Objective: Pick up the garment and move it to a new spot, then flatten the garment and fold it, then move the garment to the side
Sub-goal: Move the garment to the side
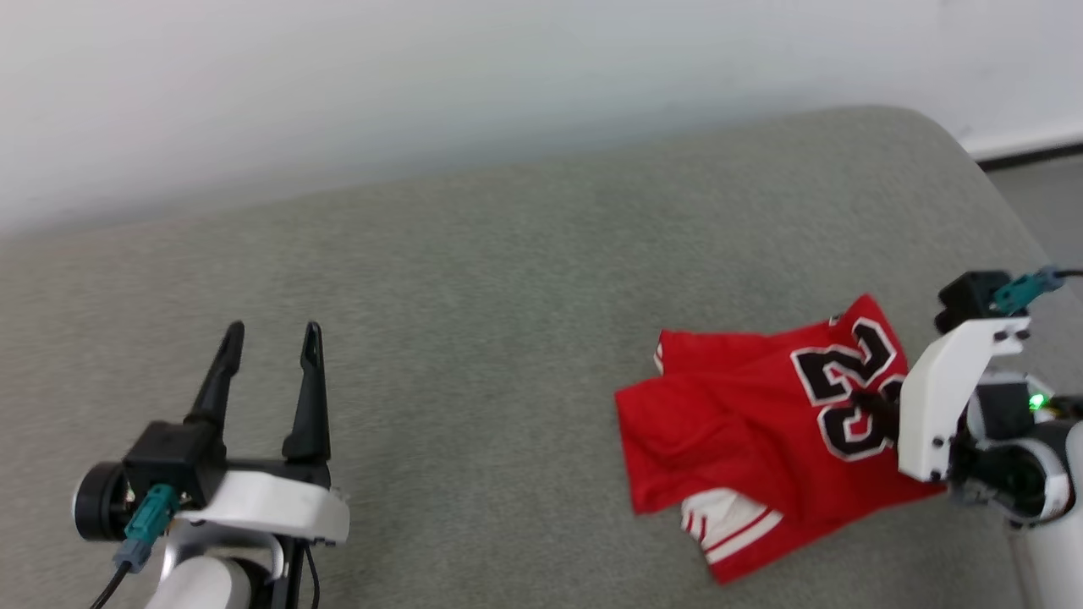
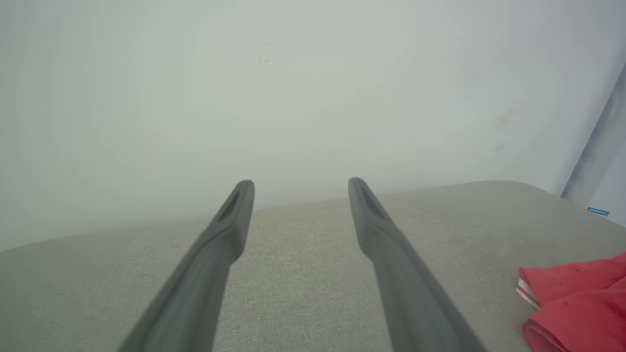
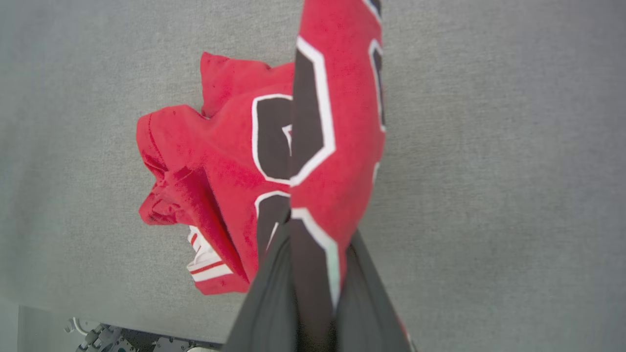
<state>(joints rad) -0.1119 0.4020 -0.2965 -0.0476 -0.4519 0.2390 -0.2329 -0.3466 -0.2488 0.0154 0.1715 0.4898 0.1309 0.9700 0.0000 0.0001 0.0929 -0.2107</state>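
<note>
Grey cushion [image 1: 474, 279], near right corner: right gripper [image 1: 871, 402] was clamped on the shirt [image 1: 728, 414] at its numbered fold; the rest trailed crumpled toward the left. Left gripper [image 1: 271, 334] stood wide, empty, well apart. Pale wall [image 1: 423, 85] lay beyond.

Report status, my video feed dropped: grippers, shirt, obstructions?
Right gripper shut on the garment, pinching a fold at the number print. Left gripper open, apart from it, above the grey cushion. No obstacle seen.
</note>
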